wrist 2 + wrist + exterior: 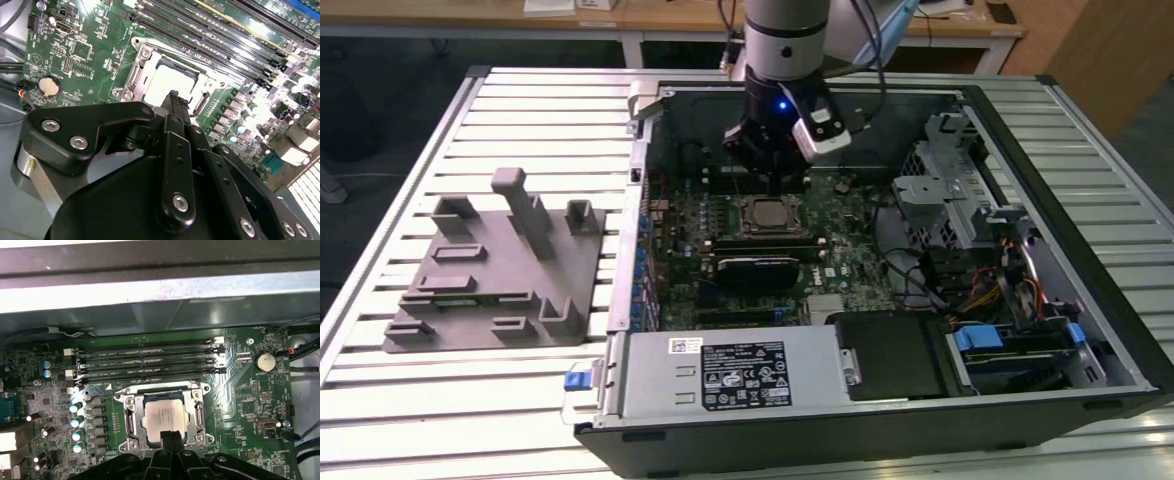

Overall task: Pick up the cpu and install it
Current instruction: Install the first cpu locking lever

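**Gripper** [172,96] fingers pressed together, holding nothing, tips just above one edge of the cpu [165,415]. We find the cpu lying in its socket [131,420] on the motherboard [250,400], in the far middle of the open computer case [1107,330]. We judge pick-up and placement done; we cannot tell whether the socket frame is latched. The cpu lies flat, metal top up. Being square, it has no long axis, and its edges run parallel to the memory slots [150,357]. A grey fixture [494,270] stands at the exterior view's left.
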Controlling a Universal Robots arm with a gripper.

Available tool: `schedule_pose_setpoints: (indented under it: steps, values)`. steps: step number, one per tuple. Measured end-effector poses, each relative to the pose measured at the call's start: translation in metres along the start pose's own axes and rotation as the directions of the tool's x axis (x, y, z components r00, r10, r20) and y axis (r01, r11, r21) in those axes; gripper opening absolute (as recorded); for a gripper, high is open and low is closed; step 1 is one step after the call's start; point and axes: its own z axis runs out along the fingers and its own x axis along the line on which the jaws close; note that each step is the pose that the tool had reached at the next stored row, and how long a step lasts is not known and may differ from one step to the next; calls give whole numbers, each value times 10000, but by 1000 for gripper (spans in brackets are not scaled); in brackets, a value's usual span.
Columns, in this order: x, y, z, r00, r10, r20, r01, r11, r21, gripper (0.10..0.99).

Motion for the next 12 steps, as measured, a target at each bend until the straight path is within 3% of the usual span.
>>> schedule_pose_setpoints:
  steps: [5,12]
  values:
    - [-3,0,-52,10000,0,1,0,10000,-1,106]
    - [-2,0,-55,10000,-2,1,2,10000,-2,106]
